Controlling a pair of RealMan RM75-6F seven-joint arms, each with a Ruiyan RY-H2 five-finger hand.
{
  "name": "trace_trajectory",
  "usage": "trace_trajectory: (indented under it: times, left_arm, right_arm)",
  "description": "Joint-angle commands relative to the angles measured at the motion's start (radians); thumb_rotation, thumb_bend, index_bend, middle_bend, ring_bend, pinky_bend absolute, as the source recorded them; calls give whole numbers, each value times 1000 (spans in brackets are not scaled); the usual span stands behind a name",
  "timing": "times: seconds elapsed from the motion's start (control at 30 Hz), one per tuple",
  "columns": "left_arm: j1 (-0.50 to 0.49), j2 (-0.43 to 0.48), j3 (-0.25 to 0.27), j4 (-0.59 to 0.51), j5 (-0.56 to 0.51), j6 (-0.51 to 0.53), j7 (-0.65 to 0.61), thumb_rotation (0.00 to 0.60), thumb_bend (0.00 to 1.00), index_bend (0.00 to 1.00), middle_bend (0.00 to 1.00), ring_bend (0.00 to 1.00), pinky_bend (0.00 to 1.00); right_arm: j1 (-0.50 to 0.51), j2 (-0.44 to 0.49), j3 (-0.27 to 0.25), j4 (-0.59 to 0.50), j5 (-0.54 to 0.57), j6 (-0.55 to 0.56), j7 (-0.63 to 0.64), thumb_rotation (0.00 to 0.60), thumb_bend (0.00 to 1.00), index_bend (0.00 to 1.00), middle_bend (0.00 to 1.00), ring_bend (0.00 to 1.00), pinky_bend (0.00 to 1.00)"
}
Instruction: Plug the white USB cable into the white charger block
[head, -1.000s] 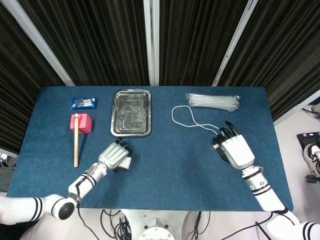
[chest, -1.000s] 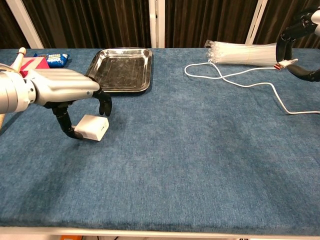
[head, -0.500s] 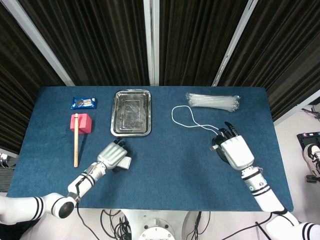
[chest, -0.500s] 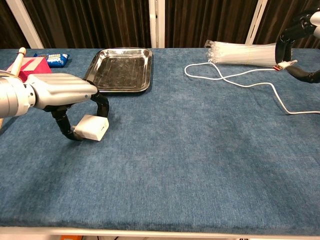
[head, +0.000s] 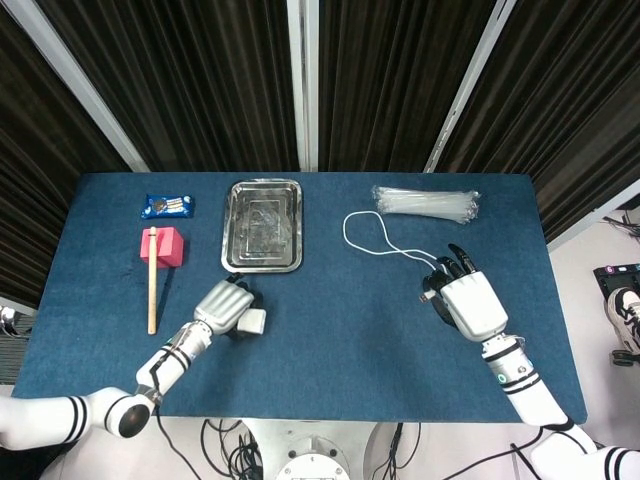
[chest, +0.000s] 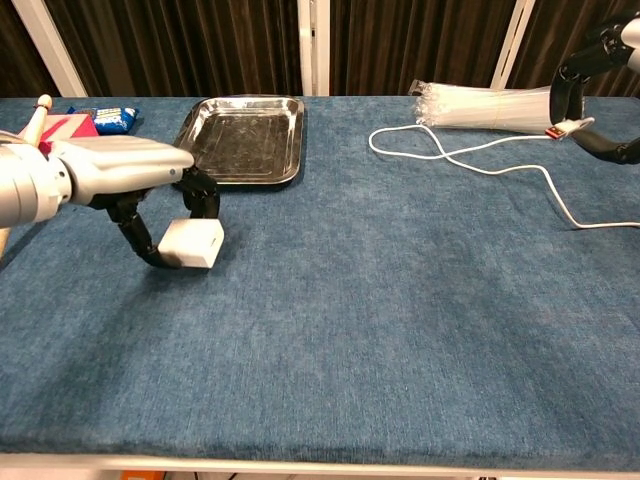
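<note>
The white charger block (chest: 192, 243) (head: 254, 321) is gripped between the dark fingers of my left hand (head: 226, 308) (chest: 130, 180) at the front left and is lifted slightly off the blue cloth. The white USB cable (head: 375, 238) (chest: 470, 160) loops across the back right of the table. My right hand (head: 465, 298) (chest: 590, 95) pinches the cable's plug end (chest: 559, 130), held above the table at the right edge of the chest view. The two hands are far apart.
A metal tray (head: 262, 225) (chest: 243, 125) lies at the back centre-left. A clear bag of cable ties (head: 425, 203) (chest: 485, 107) is at the back right. A pink block (head: 161, 246), a wooden stick (head: 152, 285) and a blue packet (head: 167, 206) sit at the left.
My left hand has closed around the charger block and raised it a little, tilting it. The right hand with the plug has stayed where it was.
</note>
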Motion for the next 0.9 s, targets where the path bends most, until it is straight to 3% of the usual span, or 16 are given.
trace_trajectory:
  times: [0.03, 0.27, 0.47, 0.63, 0.9]
  left_arm:
    - [2, 21, -17, -29, -33, 14, 10, 600, 279, 487, 476, 312, 146]
    - [-11, 65, -43, -107, -123, 46, 73, 593, 273, 487, 486, 326, 154]
    - [-29, 79, -54, -159, -194, 75, 131, 549, 264, 487, 488, 332, 155]
    - [-48, 84, -77, -194, -275, 107, 165, 478, 262, 488, 498, 345, 158]
    - [-79, 85, -90, -232, -340, 143, 213, 469, 263, 488, 498, 345, 159]
  right_arm:
    - [4, 3, 2, -5, -1, -5, -2, 600, 426, 547, 489, 236, 119]
    - [55, -14, 7, -28, -8, -82, -13, 600, 429, 549, 490, 237, 125]
    - [128, -59, 41, -47, 19, -171, -43, 600, 428, 554, 490, 249, 141]
    - [200, -117, 95, -62, 121, -273, -94, 600, 430, 557, 496, 268, 163]
    - [311, -214, 173, -57, 320, -374, -219, 600, 433, 557, 498, 275, 174]
